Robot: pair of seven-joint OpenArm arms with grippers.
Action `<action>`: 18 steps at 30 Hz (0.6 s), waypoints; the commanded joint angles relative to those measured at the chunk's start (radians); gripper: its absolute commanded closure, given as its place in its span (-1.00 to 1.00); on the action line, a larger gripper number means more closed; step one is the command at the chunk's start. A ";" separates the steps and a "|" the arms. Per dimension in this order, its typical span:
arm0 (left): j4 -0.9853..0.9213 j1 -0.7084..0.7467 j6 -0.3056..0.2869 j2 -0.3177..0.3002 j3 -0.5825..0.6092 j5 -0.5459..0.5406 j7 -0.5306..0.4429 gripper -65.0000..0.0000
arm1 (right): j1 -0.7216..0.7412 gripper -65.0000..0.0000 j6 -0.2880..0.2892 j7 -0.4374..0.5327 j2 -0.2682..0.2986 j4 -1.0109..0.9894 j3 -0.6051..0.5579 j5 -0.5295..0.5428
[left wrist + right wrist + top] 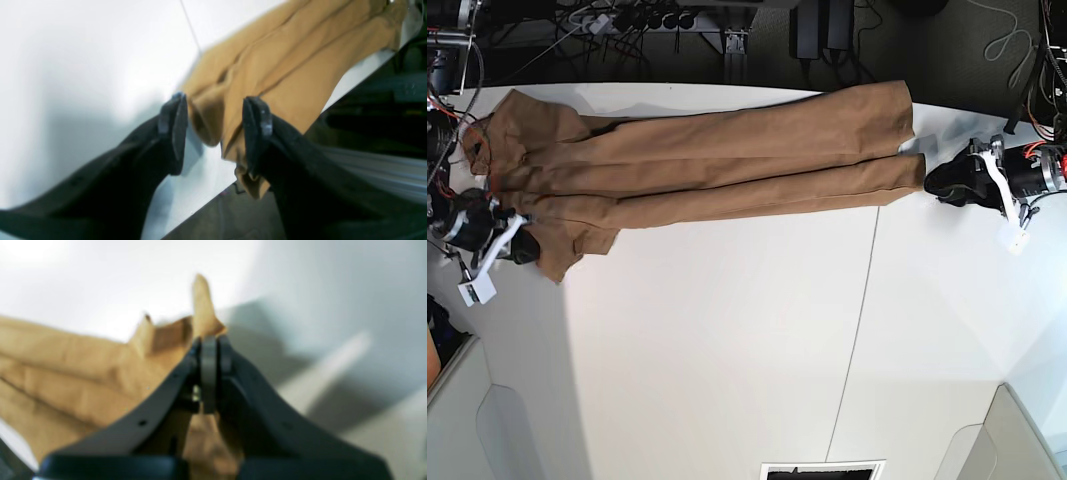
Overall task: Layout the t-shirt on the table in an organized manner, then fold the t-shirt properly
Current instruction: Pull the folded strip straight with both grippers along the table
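Stretching in a long, narrow band along the far edge of the table (727, 350), the shirt (727, 160) lies roughly gathered lengthwise, with deep creases running end to end. One end bunches at the base view's left, where a sleeve or corner flap hangs toward the table's middle; the other end reaches just past the seam (859, 300) at the view's right, its corner slightly over the table edge in the left wrist view.

Soft, thin and light, the cloth should drape and wrinkle rather than hold a shape, and it will likely slide easily on the smooth white top. Pulling from one point would only rope it further, so the better holds look like the corners or hems at both ends, taken together and drawn apart to spread it flat.

At the shirt's bunched end, the right gripper (208, 343) is clamped tight on a pinch of fabric, a small peak of cloth poking up past its tips. At the opposite end, the left gripper (213, 126) stands with jaws partly open on either side of the shirt's corner fold, holding nothing; whether the pads (257, 130) touch the cloth is unclear through the blur.

Laying out seems barely begun; the shirt is not yet spread.
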 commanded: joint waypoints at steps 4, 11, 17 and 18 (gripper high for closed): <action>0.035 0.056 -0.009 -0.048 -0.031 -0.037 -0.005 0.09 | -0.132 1.00 0.020 -0.035 0.025 0.146 0.127 0.068; 0.035 0.142 -0.009 -0.045 -0.032 -0.060 -0.007 0.09 | -0.325 1.00 0.020 -0.037 0.024 0.240 0.238 0.086; 0.035 0.180 -0.009 0.034 -0.114 -0.051 -0.026 -0.01 | -0.373 0.10 0.019 -0.032 0.019 0.241 0.241 0.086; 0.035 0.180 -0.009 0.056 -0.136 -0.052 -0.026 -0.03 | -0.373 0.10 0.019 -0.018 0.018 0.242 0.241 0.086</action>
